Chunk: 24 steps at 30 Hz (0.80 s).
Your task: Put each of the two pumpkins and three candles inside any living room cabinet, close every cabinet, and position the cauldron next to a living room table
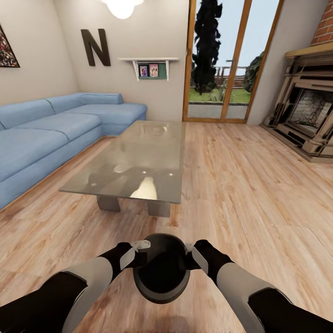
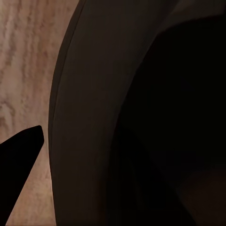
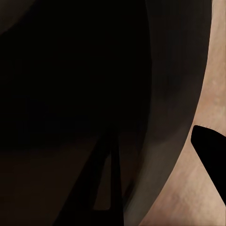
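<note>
I hold the black cauldron [image 1: 162,270] above the wood floor, just in front of my trunk, its wide mouth facing up. My left gripper [image 1: 140,250] is shut on its rim at the left, and my right gripper [image 1: 191,252] is shut on the rim at the right. In the left wrist view the thick rolled rim [image 2: 89,122] runs past one dark finger [image 2: 21,157] outside it. In the right wrist view the rim [image 3: 174,94] has a finger [image 3: 209,146] outside it. The glass-topped coffee table [image 1: 152,143] stands a short way ahead. Pumpkins, candles and cabinet are out of view.
A blue corner sofa [image 1: 55,129] lines the left wall beside the table. A stone fireplace [image 1: 307,115] stands at the right. Glass patio doors [image 1: 226,64] are in the far wall. Open wood floor [image 1: 240,185] stretches to the right of the table.
</note>
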Motion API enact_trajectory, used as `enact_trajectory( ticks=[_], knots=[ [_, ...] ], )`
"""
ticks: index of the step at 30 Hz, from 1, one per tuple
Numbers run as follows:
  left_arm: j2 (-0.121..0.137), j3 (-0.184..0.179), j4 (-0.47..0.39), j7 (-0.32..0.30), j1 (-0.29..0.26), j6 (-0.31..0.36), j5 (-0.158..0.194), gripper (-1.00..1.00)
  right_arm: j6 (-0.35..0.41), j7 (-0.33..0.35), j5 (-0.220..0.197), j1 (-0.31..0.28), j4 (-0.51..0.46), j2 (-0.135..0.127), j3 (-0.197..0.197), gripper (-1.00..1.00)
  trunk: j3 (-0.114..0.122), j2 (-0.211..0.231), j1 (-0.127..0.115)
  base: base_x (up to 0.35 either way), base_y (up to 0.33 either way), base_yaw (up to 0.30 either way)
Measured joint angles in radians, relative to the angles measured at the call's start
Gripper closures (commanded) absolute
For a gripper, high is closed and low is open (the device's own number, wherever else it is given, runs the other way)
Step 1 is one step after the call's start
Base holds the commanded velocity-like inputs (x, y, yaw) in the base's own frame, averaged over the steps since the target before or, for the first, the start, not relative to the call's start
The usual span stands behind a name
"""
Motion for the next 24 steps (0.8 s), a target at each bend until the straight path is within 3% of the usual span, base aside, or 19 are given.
enact_trajectory(
  ticks=[17, 24],
  knots=[
    [0.0, 0.0, 0.0, 0.0, 0.0, 0.0, 0.0, 1.0, 0.0, 0.0, 0.0, 0.0, 0.0, 0.0, 0.0, 1.0, -0.066, -0.004, 0.008, 0.0, 0.0, 0.0],
    [0.0, 0.001, -0.001, 0.0, 0.0, 0.0, -0.001, 1.0, 0.0, 0.0, 0.001, 0.0, -0.001, 0.0, -0.001, 1.0, -0.066, -0.004, 0.008, 0.004, 0.0, 0.0]
  ],
)
